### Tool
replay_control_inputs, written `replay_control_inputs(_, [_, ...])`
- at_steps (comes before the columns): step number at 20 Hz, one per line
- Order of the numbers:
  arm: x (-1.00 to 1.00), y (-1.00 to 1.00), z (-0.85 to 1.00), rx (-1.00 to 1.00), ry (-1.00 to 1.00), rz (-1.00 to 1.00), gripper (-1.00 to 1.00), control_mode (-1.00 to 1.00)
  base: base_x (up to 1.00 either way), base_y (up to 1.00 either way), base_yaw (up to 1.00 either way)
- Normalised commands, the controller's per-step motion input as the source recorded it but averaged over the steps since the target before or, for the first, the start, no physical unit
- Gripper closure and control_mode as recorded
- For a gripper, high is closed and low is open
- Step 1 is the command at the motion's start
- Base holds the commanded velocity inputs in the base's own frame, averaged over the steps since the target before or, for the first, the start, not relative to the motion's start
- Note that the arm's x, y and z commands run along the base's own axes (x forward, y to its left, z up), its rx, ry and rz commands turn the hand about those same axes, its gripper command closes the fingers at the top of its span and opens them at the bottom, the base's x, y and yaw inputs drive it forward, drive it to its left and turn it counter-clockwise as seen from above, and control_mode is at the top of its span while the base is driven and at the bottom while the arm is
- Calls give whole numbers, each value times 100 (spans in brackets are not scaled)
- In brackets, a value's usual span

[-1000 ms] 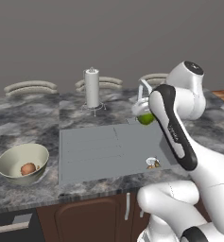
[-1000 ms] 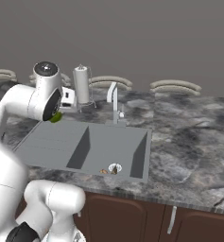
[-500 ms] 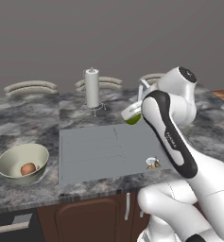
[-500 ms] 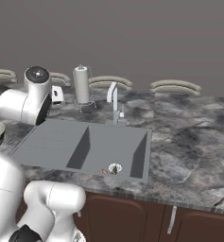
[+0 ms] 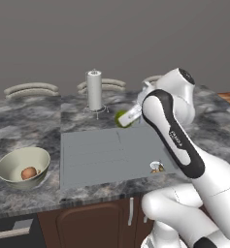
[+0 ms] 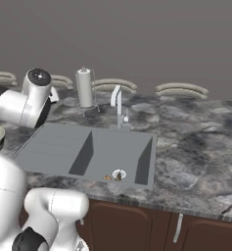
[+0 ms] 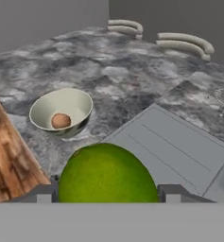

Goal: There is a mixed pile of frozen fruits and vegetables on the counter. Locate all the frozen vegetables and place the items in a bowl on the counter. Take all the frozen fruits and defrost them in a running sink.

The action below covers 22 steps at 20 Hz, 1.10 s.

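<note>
Step in hand: transfer of the second frozen vegetable to the bowl. The gripper [image 5: 127, 116] is clamped on the lime-green ball [image 7: 107, 174], which sits between its fingers in the hand view, carried in the air above the ribbed drainboard [image 5: 94, 154] of the sink [image 6: 132, 147]. Ahead of the hand and lower, across a strip of dark marbled counter [image 7: 108, 111], stands the cream-green bowl [image 7: 45, 106], already holding the reddish-brown lump [image 7: 60, 120]. The orange-brown fruit [image 5: 156, 169] lies by the drain. Next move, in my judgement: travel on until the ball is over the bowl, lower, then release.
</note>
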Motion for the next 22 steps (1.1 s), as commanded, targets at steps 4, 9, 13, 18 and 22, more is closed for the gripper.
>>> replay_control_inputs(4, [0, 36, 1, -9, -17, 31, 100, -100, 0, 0, 0])
replay_control_inputs(9, [0, 42, 0, -13, -23, 25, 100, -100, 0, 0, 0])
replay_control_inputs(13, [-1, 43, 7, -12, -15, 10, 100, -100, 0, 0, 0])
replay_control_inputs(18, [0, 32, 24, -10, 3, 5, 100, -100, 0, 0, 0])
replay_control_inputs(22, [0, 34, 35, -5, 23, 4, 100, -100, 0, 0, 0])
